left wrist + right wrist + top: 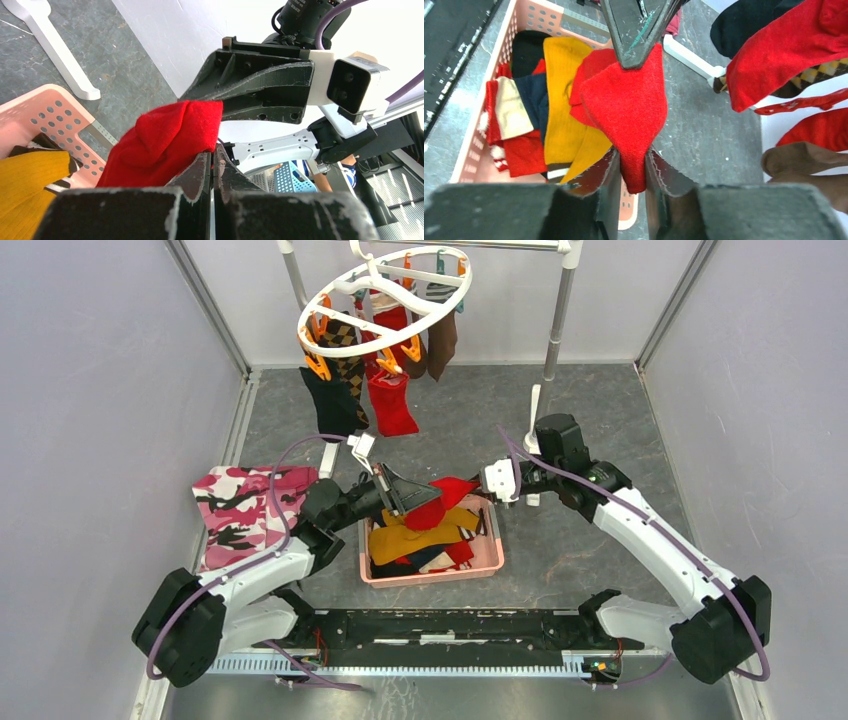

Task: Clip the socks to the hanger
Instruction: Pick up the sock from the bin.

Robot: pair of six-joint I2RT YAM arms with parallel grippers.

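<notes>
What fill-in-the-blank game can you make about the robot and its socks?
1. The sock pinched by both the left claw and the right claw is ___.
2. The basket below that sock is ___.
3. The round hanger with socks clipped to it is ___.
4. The long sock lying in the middle of the basket is mustard ___.

Missing words: red, pink, white, yellow.
</notes>
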